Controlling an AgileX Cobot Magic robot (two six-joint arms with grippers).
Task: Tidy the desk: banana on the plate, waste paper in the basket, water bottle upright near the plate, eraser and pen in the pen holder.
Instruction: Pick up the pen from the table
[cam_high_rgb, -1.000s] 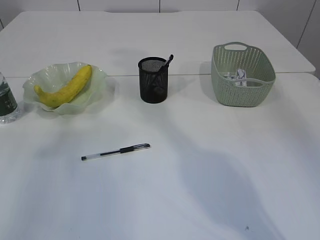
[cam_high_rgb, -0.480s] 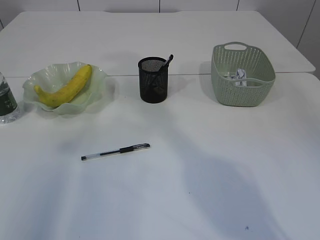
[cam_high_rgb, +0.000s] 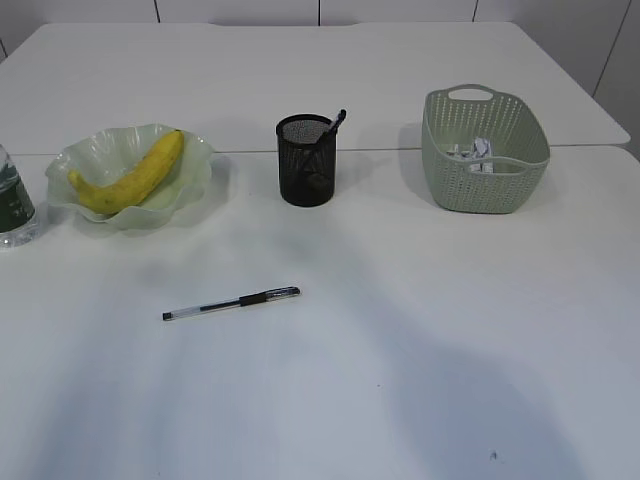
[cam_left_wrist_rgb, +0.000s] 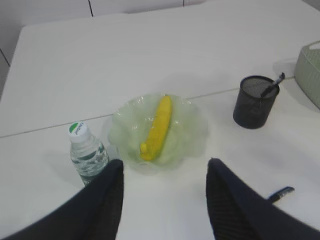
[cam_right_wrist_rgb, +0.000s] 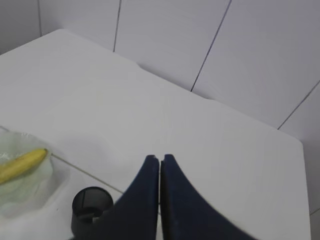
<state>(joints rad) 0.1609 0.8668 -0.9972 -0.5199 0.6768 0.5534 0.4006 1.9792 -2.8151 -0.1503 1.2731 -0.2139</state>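
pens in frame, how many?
2. One pen lies loose on the table, front left of the pen holder. A second pen stands inside the holder; more could be hidden behind its mesh.

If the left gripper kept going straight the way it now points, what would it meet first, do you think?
Probably the pale green wavy glass plate holding the yellow banana, which lies dead ahead between the left gripper's open fingers; depth is unclear.

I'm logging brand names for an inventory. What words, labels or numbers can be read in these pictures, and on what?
No text can be read.
Water bottle: its dark green label and the green and white mark on its cap are too blurred to read.
Pen: any print is too small to tell.
Basket, pen holder and plate: no markings visible.
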